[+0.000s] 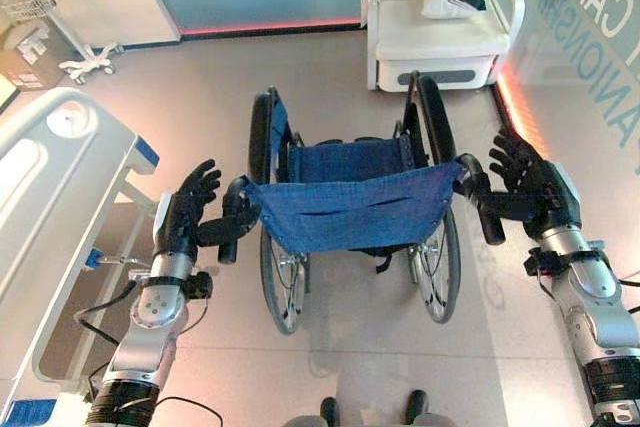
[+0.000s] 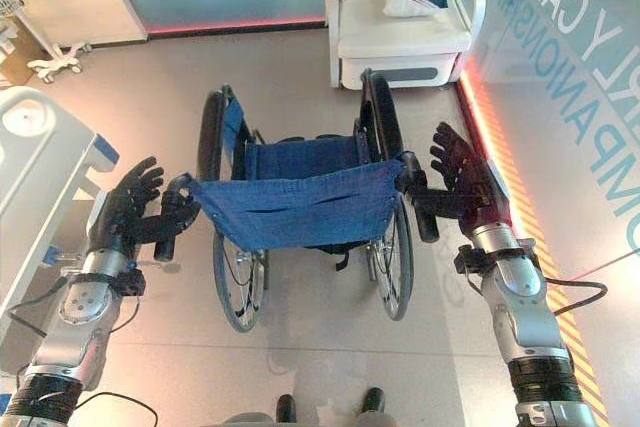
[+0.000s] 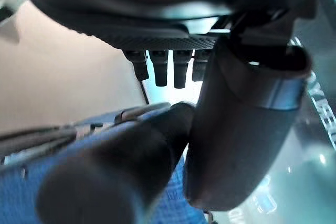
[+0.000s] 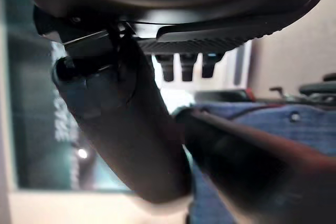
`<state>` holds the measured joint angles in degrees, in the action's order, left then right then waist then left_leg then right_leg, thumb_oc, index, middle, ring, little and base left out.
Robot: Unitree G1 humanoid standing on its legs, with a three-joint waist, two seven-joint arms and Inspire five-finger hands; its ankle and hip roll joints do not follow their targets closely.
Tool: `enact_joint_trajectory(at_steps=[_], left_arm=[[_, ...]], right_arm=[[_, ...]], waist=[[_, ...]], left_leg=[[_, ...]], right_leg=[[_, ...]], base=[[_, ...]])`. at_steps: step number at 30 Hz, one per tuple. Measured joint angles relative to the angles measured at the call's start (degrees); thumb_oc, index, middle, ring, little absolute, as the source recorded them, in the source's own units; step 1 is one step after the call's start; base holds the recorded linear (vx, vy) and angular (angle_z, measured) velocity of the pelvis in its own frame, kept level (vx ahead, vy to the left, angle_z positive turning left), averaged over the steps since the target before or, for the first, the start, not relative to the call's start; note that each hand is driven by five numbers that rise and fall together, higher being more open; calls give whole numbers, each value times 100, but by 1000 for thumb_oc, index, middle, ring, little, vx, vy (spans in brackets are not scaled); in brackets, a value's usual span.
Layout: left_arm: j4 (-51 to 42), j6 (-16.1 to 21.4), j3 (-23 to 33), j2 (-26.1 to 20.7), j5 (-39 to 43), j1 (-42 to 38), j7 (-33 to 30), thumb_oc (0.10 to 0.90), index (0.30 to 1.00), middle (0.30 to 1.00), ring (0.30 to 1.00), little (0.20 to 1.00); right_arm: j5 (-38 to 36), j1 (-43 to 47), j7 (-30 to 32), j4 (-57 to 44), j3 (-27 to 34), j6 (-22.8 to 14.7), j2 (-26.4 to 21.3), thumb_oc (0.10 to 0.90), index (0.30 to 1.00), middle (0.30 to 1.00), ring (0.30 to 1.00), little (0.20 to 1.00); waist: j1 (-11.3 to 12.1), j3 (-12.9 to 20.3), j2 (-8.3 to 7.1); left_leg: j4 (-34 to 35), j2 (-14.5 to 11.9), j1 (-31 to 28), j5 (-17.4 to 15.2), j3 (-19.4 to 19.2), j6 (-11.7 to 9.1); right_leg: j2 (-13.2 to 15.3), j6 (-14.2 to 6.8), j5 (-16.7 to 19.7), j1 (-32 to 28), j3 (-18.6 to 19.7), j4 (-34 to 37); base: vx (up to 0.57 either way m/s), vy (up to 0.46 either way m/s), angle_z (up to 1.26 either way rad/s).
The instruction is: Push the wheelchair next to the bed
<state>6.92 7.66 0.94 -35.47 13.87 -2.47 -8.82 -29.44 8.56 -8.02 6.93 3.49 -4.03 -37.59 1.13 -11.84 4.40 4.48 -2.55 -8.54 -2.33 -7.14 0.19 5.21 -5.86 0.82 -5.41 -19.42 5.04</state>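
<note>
Where eyes blur—wheelchair [image 1: 350, 209] handles [image 3: 121, 166] close

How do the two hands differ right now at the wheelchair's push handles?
The left hand is beside the bed; the right hand is beside the wall with the glowing light strip. The left handle angles down from the left hand; the right handle slants under the right hand. Both hands have fingers spread open, thumbs against the handles.

Bright, even room light (wrist views blurred)
</note>
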Motion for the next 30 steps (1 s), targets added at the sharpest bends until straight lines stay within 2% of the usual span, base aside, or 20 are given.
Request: enact_joint_trajectory(at_steps=[8, 10, 13, 17, 19, 24, 30], left_arm=[[-224, -373, -46, -168, -247, -53, 12, 800, 900, 900, 900, 900], [-222, -464, -121, -262, -293, -142, 13, 800, 900, 900, 900, 900], [-113, -640, -322, -449, -293, -395, 29, 800, 900, 900, 900, 900], [71, -880, -533, -604, -295, -722, 39, 800, 900, 900, 900, 900], [266, -1111, -782, -843, -321, -1079, 219, 800, 900, 900, 900, 900], [420, -1495, -1192, -1162, -808, -1595, 946, 800, 900, 900, 900, 900], [443, -1847, -1344, -1382, -970, -1941, 1269, 800, 900, 900, 900, 900]], right_arm=[[446, 69, -22, -59, -132, 200, -62, 800, 900, 900, 900, 900], [475, 148, -9, -59, -265, 301, -243, 800, 900, 900, 900, 900], [891, 392, 66, -42, -447, 563, -440, 800, 900, 900, 900, 900], [1130, 670, 328, 57, -719, 817, -462, 800, 900, 900, 900, 900], [1170, 893, 549, 188, -929, 1028, -466, 800, 900, 900, 900, 900], [1438, 1252, 809, 180, -1172, 1459, -465, 800, 900, 900, 900, 900], [1811, 1616, 820, 176, -1367, 1847, -475, 800, 900, 900, 900, 900]], waist=[[2, 4, -68], [6, 4, -71], [2, 8, -86], [2, 53, -165], [10, 79, -212], [-13, 80, -213], [-22, 75, -203]], left_leg=[[-1, -2, 38, 11, -1, -18], [-2, -1, 40, 12, -1, -20], [-13, -4, 35, 15, -9, -24], [-35, -10, 36, 19, -29, -30], [-55, -11, 36, 19, -103, -30], [-59, 1, 37, 19, -119, -29], [-53, -5, 42, 19, -126, -29]], right_leg=[[-6, 1, 1, 33, 1, 0], [-7, 2, 2, 33, 1, 0], [-8, 4, 3, 31, 9, -17], [-14, 8, 6, 29, 21, -22], [-12, 15, 11, 25, 24, -27], [-3, 14, 25, 31, 48, -25], [-11, 16, 24, 38, 54, -18]], base=[[-25, -14, 0], [-31, -16, 1], [0, 0, 0], [0, 0, 0], [0, 0, 0], [-3, 4, -1], [0, 0, 0]])
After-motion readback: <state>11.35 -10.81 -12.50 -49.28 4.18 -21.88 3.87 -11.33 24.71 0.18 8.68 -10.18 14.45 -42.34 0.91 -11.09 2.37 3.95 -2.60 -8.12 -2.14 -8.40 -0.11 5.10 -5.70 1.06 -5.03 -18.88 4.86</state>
